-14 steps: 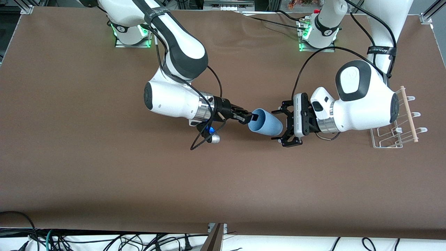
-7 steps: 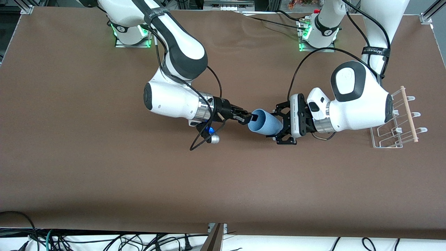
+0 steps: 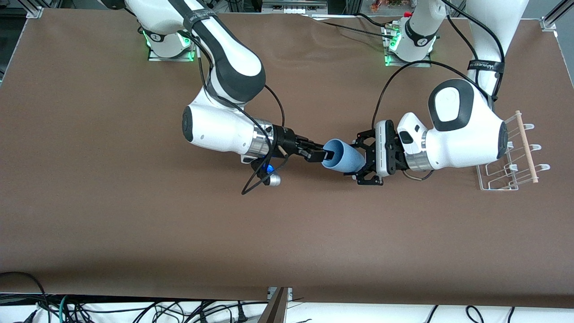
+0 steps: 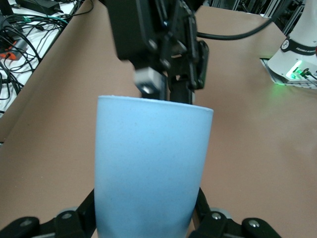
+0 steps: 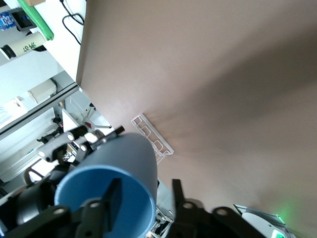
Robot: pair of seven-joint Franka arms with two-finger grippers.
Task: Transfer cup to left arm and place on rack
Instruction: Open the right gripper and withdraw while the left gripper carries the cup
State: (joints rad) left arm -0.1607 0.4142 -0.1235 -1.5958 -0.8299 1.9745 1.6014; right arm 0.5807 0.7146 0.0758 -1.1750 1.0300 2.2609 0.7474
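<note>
A brown worktop spreads under everything, its covering faintly wrinkled near the bases, while tangled black cables lie along the white floor strip at the edge nearest the front camera, and grey aluminium framing shows at the corner by the right arm's base.

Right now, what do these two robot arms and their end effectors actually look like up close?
Both are glossy white jointed arms with rounded shells and black joint panels. The left arm and right arm each end in a silver wrist ring and a black two-finger end effector: left end effector, right end effector. Black cables loop along both; green lights glow at the bases.
</note>
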